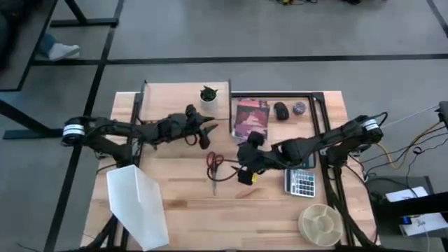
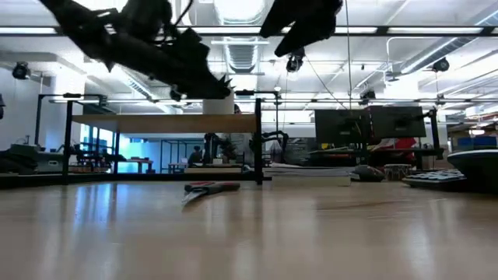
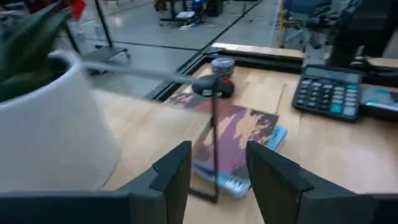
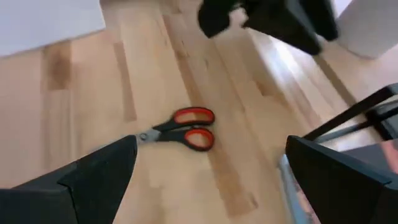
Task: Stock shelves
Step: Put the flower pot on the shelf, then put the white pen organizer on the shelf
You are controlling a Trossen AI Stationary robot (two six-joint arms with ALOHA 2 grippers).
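Note:
The shelves [image 1: 175, 98] are a low light-wood riser on black legs at the table's far left; its board [image 2: 179, 124] shows in the low view. A small plant in a white pot [image 1: 208, 95] stands on its far right corner. My left gripper [image 1: 209, 134] hovers open at the shelf's right end, beside the pot [image 3: 50, 124], with nothing between its fingers [image 3: 217, 180]. Right of the shelf, a book [image 1: 250, 119] lies flat on the table. My right gripper [image 1: 242, 159] hangs wide open above the table, just right of red-handled scissors [image 4: 184, 129].
A white file holder [image 1: 136, 203] lies at the near left. A calculator [image 1: 301, 183] and a round divided dish [image 1: 320, 221] sit at the near right. A black mouse [image 1: 281, 110] and a small round object [image 1: 299, 108] lie right of the book.

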